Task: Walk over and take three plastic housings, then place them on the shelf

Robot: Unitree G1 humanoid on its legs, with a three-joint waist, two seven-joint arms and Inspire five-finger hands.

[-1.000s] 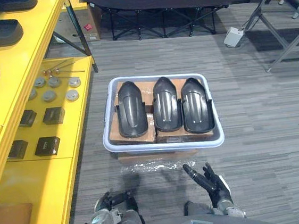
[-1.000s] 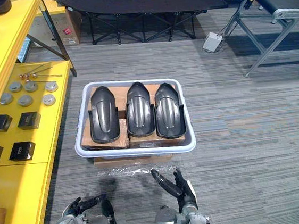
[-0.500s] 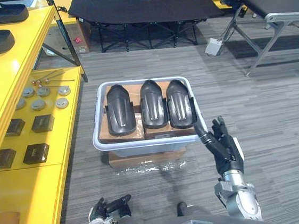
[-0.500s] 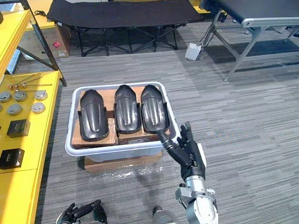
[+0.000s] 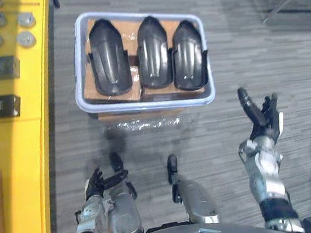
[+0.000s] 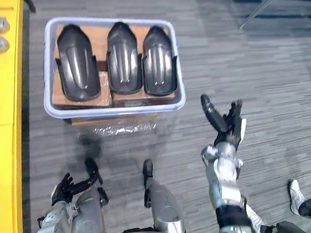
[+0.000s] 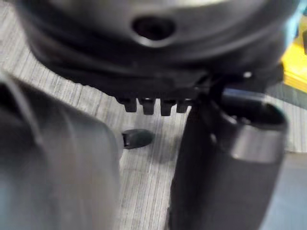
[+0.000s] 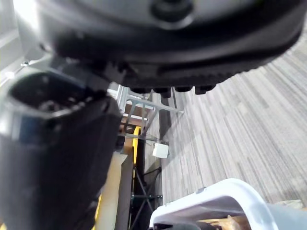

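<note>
The plastic housings (image 5: pixel 153 52) are likely light, rigid and smooth, best gripped by a side flange. The right hand (image 5: pixel 261 117) is spread and empty; the left hand (image 5: pixel 97 182) is relaxed.

right hand (image 5: pixel 263 122) raised beside bin (image 5: pixel 148 104)

Three dark housings (image 5: pixel 150 53) abreast in tub (image 5: pixel 146 102)

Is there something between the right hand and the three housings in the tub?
Nothing lies on the carpet between them. The right hand hovers off the near right corner of the tub; only its wall stands before the nearest housing. Reaching over the rim seems needed.
</note>
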